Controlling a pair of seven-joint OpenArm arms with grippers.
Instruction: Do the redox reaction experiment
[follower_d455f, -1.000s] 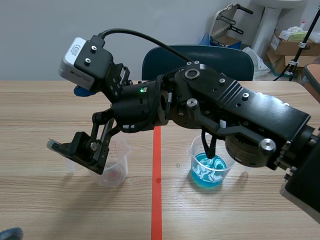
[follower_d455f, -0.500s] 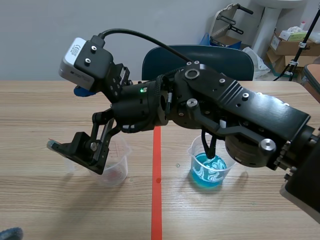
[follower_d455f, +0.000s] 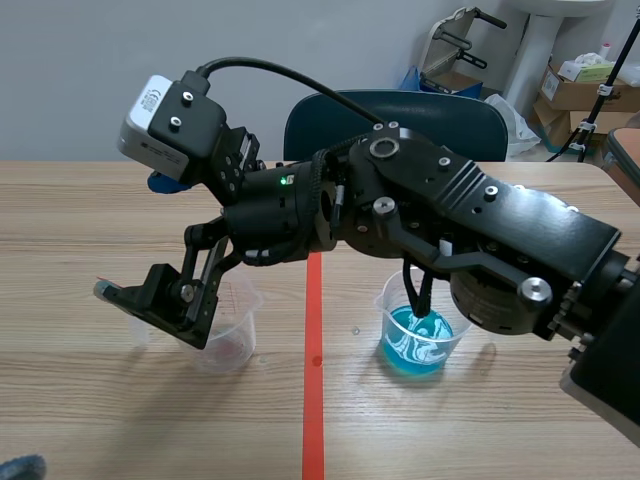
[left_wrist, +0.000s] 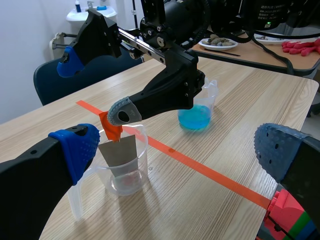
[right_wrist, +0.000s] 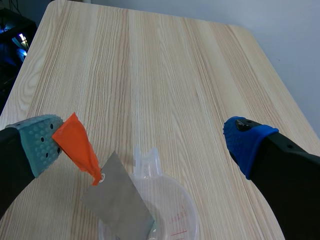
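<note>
I'm watching the right gripper (right_wrist: 143, 140) hanging open over the left beaker (right_wrist: 177, 215), one pad (right_wrist: 40, 142) touching the orange tab (right_wrist: 75, 142) of the grey sheet (right_wrist: 117, 202) hanging from it; the left gripper (left_wrist: 175, 150) is sitting open too.

A thin grey metal sheet (left_wrist: 123, 156) with an orange tape tag (left_wrist: 110, 130) at its upper corner hangs tilted from the right gripper's finger, over a clear plastic measuring beaker (follower_d455f: 238, 342) on the left. Well apart on the right, a second clear beaker (follower_d455f: 387, 316) holds swirled blue liquid (follower_d455f: 416, 346).
</note>
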